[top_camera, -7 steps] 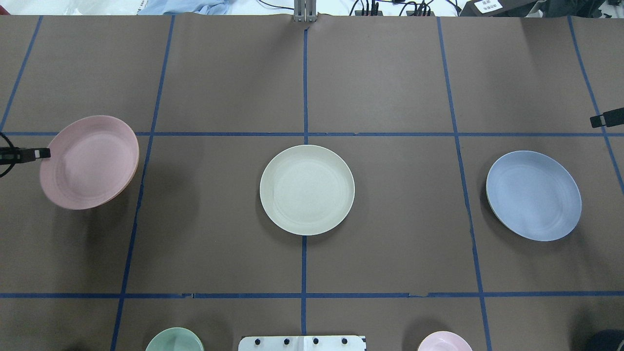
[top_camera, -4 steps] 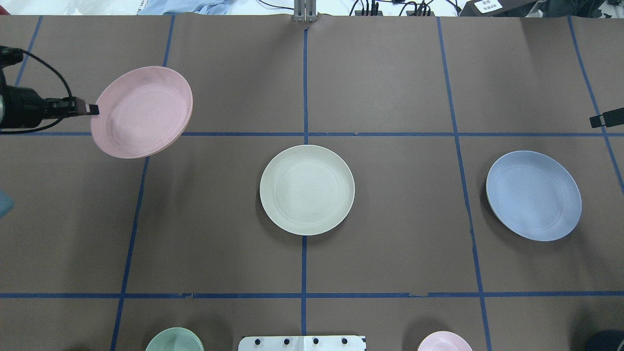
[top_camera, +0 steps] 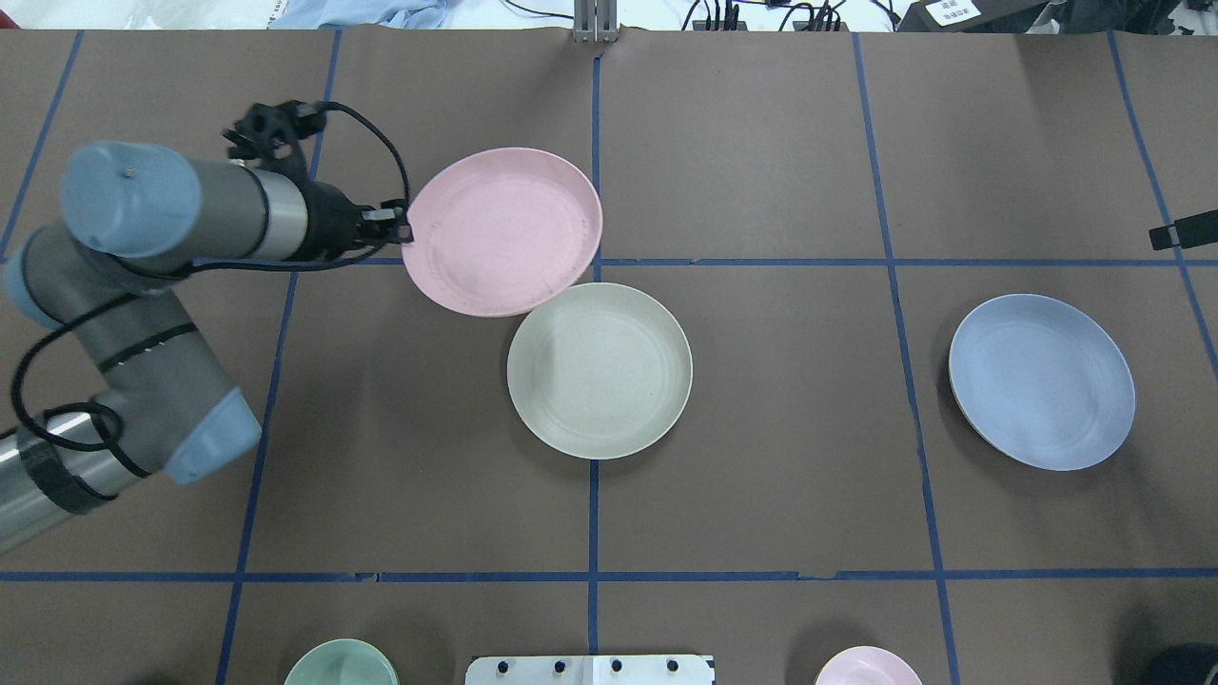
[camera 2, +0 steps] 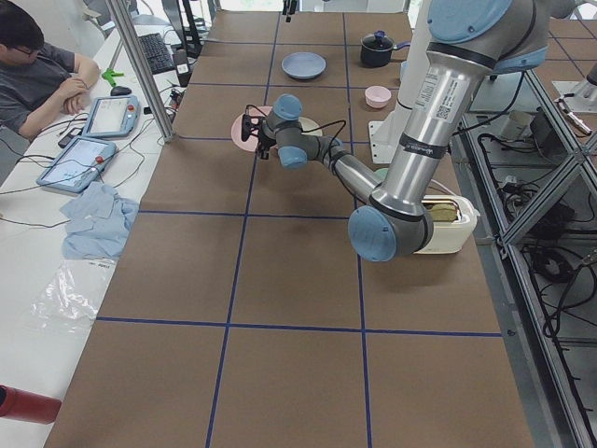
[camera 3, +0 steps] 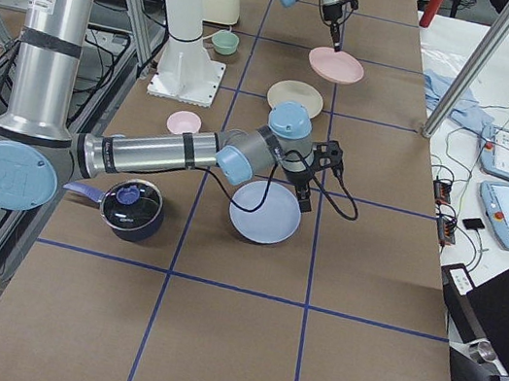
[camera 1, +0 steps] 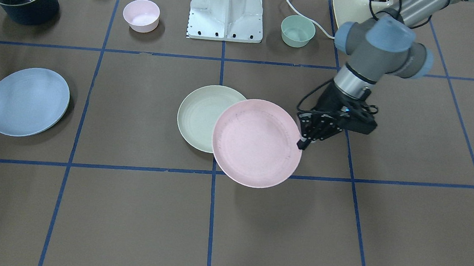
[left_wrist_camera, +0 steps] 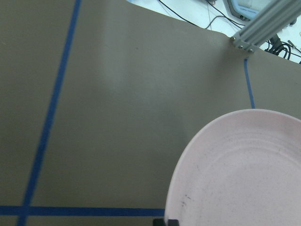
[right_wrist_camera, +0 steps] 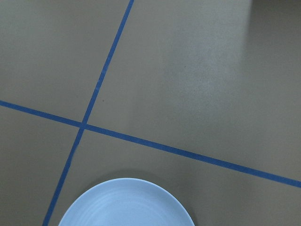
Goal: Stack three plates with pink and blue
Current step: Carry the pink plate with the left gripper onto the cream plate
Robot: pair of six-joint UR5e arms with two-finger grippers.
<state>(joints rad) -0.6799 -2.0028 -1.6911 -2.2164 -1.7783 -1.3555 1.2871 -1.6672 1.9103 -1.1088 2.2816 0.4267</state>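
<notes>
One pastel pink round plastic plate, rim pinched in the left gripper, hangs near the cream round plate; next, probably, centre it and lower.

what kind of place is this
Likely a robotics lab: the left arm holds a pink plate over a table gridded with blue tape, and an operator sits beside teach pendants.
</notes>
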